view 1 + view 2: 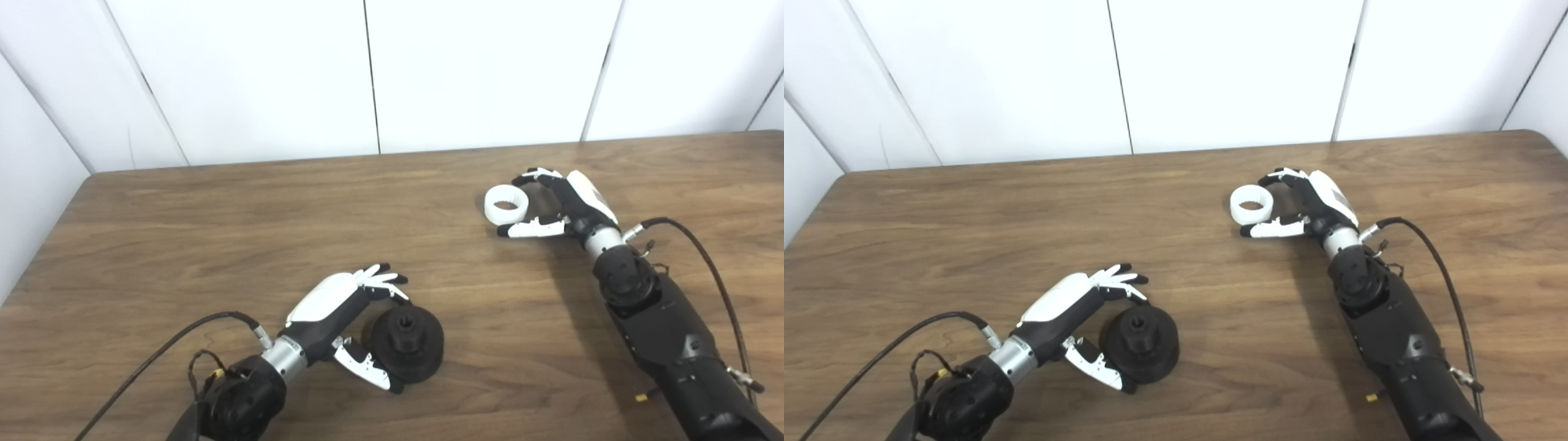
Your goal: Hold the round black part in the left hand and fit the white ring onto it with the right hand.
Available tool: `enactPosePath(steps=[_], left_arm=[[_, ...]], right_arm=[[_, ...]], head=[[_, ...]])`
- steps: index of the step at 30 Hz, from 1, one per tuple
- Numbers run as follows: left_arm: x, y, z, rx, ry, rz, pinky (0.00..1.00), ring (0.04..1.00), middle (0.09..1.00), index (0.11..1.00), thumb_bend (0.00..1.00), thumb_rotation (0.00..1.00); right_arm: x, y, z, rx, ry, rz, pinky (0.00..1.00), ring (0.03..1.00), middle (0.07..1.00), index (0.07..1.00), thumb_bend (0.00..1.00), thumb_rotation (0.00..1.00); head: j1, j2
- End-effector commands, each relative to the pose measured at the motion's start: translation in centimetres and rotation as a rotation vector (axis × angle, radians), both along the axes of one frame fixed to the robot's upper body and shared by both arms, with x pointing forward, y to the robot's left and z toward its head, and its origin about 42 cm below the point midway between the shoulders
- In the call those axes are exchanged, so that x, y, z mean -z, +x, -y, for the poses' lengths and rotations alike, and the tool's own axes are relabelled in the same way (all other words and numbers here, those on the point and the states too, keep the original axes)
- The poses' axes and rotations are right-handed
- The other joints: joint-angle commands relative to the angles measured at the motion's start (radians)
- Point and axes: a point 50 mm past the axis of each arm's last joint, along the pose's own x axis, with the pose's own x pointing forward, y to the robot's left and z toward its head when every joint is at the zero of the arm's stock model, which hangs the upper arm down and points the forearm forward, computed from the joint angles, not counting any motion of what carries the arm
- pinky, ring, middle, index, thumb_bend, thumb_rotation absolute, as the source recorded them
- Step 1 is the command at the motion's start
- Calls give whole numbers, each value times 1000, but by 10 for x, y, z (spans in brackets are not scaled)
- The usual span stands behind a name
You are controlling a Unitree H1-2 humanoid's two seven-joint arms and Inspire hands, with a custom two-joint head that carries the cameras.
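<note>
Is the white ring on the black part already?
No, the ring lies on the table by the right hand, far from the black part.

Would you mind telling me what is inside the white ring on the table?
Nothing fills the white ring: its hole is open, showing only its inner wall and a shadowed patch of the table. The wood under its rim is covered.

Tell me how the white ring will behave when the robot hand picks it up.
The white ring looks rigid and thin-walled, so probably light. It lies flat on the table, so rolling seems unlikely unless tipped on edge. Its smooth surface may slip between the right robot hand fingers.
</note>
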Motion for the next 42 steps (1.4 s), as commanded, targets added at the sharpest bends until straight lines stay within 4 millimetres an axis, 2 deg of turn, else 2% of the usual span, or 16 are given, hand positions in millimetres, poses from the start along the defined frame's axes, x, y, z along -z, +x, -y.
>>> enactPosePath(steps=[1,15,27,33,34,35,37,42], left_arm=[[0,-2,-8,3,57,-1,1000,1000,908,578,948,182],[-1,-4,-6,3,55,-4,1000,1000,911,582,948,190],[0,-5,-4,6,48,-8,1000,1000,915,580,947,184],[0,-6,-3,5,41,-17,1000,1000,917,581,945,177],[0,-6,-3,4,42,-18,1000,1000,918,581,945,175],[0,-6,-3,3,46,-15,1000,1000,917,581,945,174],[1,-6,-3,3,46,-11,1000,1000,915,580,947,179],[2,-7,-2,3,41,-10,1000,1000,913,581,951,183]], right_arm=[[-32,18,-9,-36,14,109,1000,984,916,764,924,336],[-28,19,-12,-45,6,110,1000,985,915,747,907,341],[-30,18,-13,-34,-12,151,991,975,905,620,810,271],[-30,17,-13,-29,-4,158,994,975,903,592,793,248],[-30,17,-13,-29,-4,159,996,976,903,570,739,229],[-30,16,-13,-28,-3,157,998,978,905,532,634,193],[-30,16,-13,-25,-4,156,999,981,907,501,546,163],[-30,16,-12,-25,-2,162,1000,979,905,492,524,154]], head=[[0,0],[0,2],[-3,3],[-3,4],[-3,3],[-4,3],[-3,2],[-6,0]])
